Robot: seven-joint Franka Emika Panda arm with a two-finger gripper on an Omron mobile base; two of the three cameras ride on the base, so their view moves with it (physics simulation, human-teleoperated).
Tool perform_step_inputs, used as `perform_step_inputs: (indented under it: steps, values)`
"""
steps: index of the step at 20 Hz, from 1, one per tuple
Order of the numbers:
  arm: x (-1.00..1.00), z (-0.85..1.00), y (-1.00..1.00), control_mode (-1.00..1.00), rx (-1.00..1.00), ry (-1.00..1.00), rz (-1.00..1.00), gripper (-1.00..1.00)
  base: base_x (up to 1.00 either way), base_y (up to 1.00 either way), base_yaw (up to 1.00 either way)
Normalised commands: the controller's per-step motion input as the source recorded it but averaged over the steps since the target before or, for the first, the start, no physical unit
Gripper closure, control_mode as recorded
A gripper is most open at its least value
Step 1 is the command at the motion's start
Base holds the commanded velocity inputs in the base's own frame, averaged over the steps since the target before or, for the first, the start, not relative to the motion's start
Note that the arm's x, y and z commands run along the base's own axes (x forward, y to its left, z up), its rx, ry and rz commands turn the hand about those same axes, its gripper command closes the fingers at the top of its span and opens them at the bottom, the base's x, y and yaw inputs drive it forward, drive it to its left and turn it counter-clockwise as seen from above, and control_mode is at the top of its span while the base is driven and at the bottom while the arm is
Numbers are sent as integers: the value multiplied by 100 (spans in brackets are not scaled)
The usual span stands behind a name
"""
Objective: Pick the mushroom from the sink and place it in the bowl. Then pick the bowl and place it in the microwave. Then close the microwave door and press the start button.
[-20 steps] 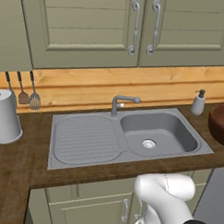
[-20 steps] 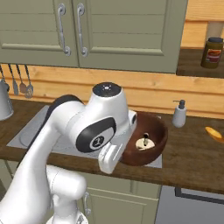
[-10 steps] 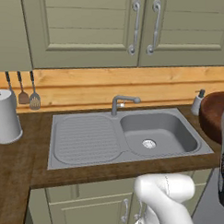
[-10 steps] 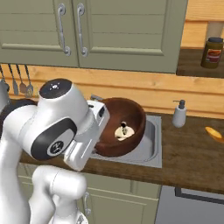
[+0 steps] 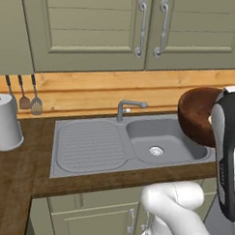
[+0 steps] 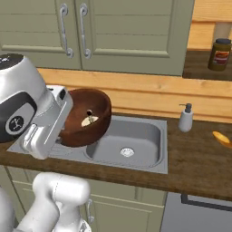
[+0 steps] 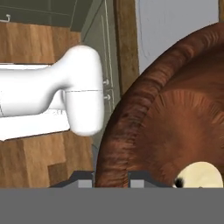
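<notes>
Step in hand: bowl transport — judged as the second stage, since the mushroom (image 6: 89,121) already lies inside the bowl (image 6: 86,117) and the bowl is off the counter.

Paper towel roll (image 5: 5,123): upright on the counter at 9 o'clock of the sink (image 5: 89,147) in the left base view; well apart from the work.

Sink: basin bare except the round drain (image 5: 156,151); curved tap (image 5: 125,108) stands at 12 o'clock of the basin's left edge.

Bowl: carried in the air over the basin, tilted, its mouth turned partly sideways. In the right base view it hangs at 10 o'clock of the drain.

Mushroom: rests low on the bowl's inner wall, pale cap visible; in the hand view it sits at 4 o'clock.

Gripper (image 7: 112,179): clamped on the bowl's thick rim — one finger tip either side of the wall, as the hand view shows. Jaws partly closed, stopped by the rim.

Key relation: the bowl lies directly ahead of the gripper, rim wall between the fingers, cavity extending away at 1 o'clock in the hand view. The mushroom is loose, so the tilt of the bowl governs whether it stays in.

Soap dispenser (image 6: 185,118): on the counter at 2 o'clock of the drain, right base view.

Microwave: its bearing from the gripper cannot be told.

Risk: further tilt may spill the mushroom; level the bowl during the carry.
</notes>
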Motion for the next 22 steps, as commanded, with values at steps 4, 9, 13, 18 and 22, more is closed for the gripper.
perform_step_inputs:
  steps: [4, 9, 13, 18, 22]
  values:
    - [10, -20, 90, -100, -2, 3, 20, 100, 0, 0, 0]
    - [6, -15, 15, 100, -1, 0, 4, 100, 9, 26, 15]
    - [0, 0, 0, 100, 0, 0, 0, 100, -30, -39, 0]
    - [0, 0, 0, 100, 0, 0, 0, 100, -35, -86, -44]
    - [0, 0, 0, 100, 0, 0, 0, 100, 0, -59, -82]
